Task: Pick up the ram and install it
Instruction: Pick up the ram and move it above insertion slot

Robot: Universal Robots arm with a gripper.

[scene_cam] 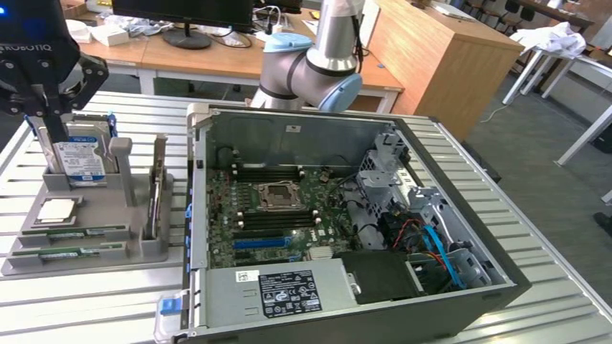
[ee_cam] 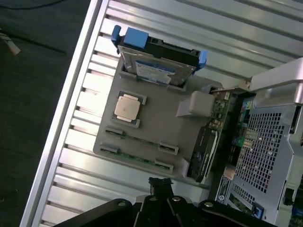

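Two ram sticks (scene_cam: 72, 233) lie slotted flat in the grey tray (scene_cam: 96, 264), below my pincer (scene_cam: 48, 132), kept steady for grasping. I read the pincer as clenched on nothing, hanging above the ram side of the tray.

A grey tray (scene_cam: 88, 264) is set near one side edge of the ribbed metal table (scene_cam: 86, 304), with an open computer case (scene_cam: 287, 136) just beside it.

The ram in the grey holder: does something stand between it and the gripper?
Nothing visible does. The ram sticks lie uncovered in grooves of the grey holder. The gripper hangs above that holder, on the ram side, with only open air toward the sticks.
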